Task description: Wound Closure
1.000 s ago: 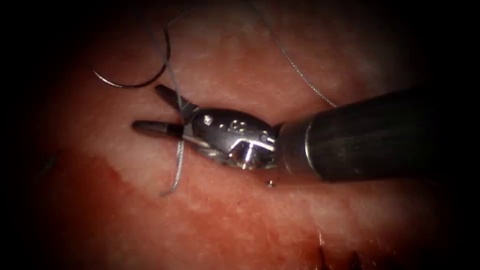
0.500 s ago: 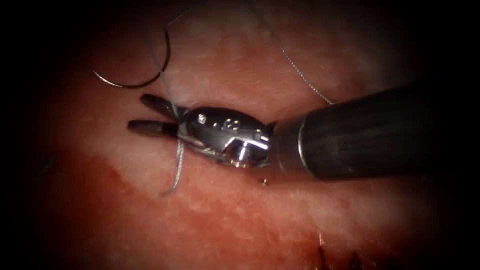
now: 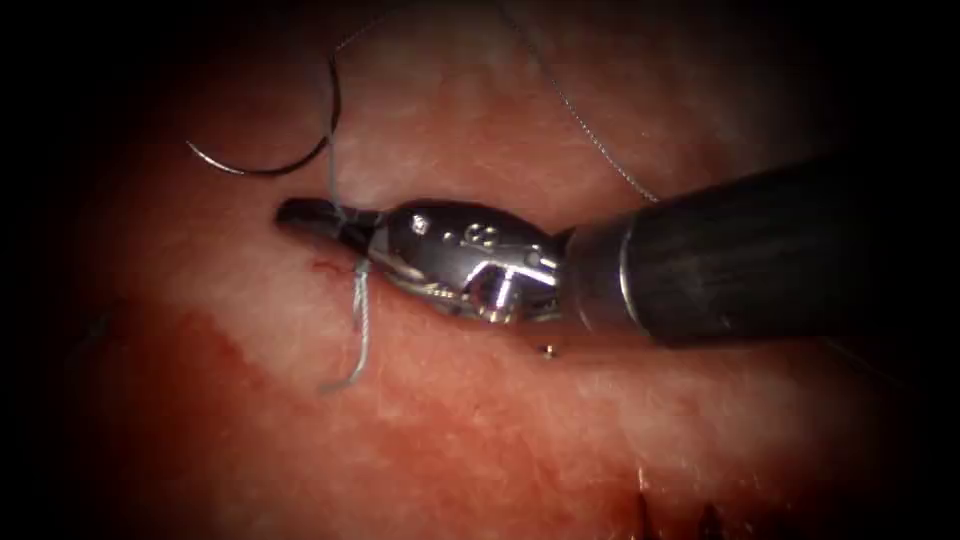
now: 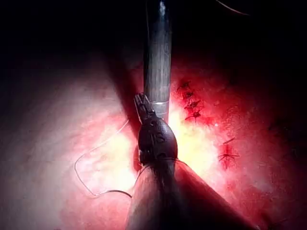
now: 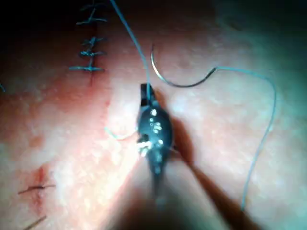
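Observation:
My right tool (image 3: 312, 218) comes in from the right and lies low over the tissue (image 3: 480, 430), shut on the thread (image 3: 331, 170). Above the jaws the thread rises to the curved needle (image 3: 270, 168); below them a short tail (image 3: 359, 325) hangs onto the tissue. The needle lies flat on the surface up and left of the jaws, outside the tissue and held by neither tool. In the right wrist view the right tool (image 5: 145, 92) grips the thread (image 5: 129, 33) beside the needle (image 5: 180, 82). My left tool is shut; its shaft (image 4: 153, 201) shows in the left wrist view.
Dark stitches (image 3: 642, 508) of the closed cut sit at the lower right edge, also seen as a stitch row (image 5: 88, 52). A long strand (image 3: 600, 145) runs behind the right shaft (image 3: 760, 255). Red fluid (image 3: 200, 400) stains the lower left tissue.
The right tool's jaws stood wide open around the thread a second ago and have closed on it. The needle has not moved.

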`<control>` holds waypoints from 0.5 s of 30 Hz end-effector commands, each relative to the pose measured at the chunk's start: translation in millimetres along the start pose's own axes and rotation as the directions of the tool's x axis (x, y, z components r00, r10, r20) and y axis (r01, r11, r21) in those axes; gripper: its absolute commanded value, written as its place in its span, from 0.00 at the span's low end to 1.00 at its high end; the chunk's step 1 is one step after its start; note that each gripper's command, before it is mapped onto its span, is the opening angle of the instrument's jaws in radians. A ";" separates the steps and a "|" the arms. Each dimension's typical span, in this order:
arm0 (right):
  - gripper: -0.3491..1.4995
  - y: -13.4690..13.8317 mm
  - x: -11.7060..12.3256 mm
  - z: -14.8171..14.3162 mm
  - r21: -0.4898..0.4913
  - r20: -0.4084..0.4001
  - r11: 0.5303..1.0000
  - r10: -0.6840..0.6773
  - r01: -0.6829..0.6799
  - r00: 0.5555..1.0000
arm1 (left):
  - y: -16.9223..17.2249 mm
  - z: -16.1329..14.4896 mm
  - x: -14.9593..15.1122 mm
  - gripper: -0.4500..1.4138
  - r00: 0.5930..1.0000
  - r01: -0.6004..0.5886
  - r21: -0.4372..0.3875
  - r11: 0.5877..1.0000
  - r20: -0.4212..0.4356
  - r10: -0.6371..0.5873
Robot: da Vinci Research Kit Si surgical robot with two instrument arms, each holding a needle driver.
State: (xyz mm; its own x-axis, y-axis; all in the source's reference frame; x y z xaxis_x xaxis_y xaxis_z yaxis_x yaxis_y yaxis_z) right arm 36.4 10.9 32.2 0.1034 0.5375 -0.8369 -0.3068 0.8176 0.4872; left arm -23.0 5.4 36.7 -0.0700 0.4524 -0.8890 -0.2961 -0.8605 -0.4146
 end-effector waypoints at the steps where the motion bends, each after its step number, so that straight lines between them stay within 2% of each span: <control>1: 0.32 -0.2 0.1 -1.3 -0.035 0.001 0.999 -0.011 0.011 1.000 | 0.8 0.3 -0.8 0.00 1.000 0.002 -0.001 1.000 0.001 -0.002; 3: 0.84 0.6 1.2 -3.3 -0.085 0.005 0.996 -0.003 0.003 1.000 | 0.9 0.3 -0.8 0.00 1.000 0.002 -0.001 1.000 0.001 -0.002; 4: 0.90 0.8 1.4 -4.0 -0.096 0.009 0.995 -0.005 0.006 1.000 | 0.9 0.4 -0.7 0.00 1.000 0.003 -0.001 1.000 0.001 -0.003; 9: 0.93 0.4 0.9 -6.1 -0.066 0.023 0.998 -0.015 0.016 1.000 | 0.6 1.0 -0.5 0.00 1.000 0.007 0.001 1.000 0.000 -0.007; 15: 0.96 -0.2 -0.5 -5.3 -0.032 0.052 0.999 -0.030 0.032 0.998 | 0.6 1.1 -0.4 0.00 1.000 0.007 0.000 1.000 -0.001 -0.007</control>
State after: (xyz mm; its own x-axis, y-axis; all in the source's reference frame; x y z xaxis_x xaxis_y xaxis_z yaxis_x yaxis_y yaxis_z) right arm 30.7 10.3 30.8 0.1622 0.5197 -0.8388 -0.3392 0.8276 0.4471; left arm -23.8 5.8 36.6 -0.0659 0.4550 -0.8880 -0.2982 -0.8583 -0.4176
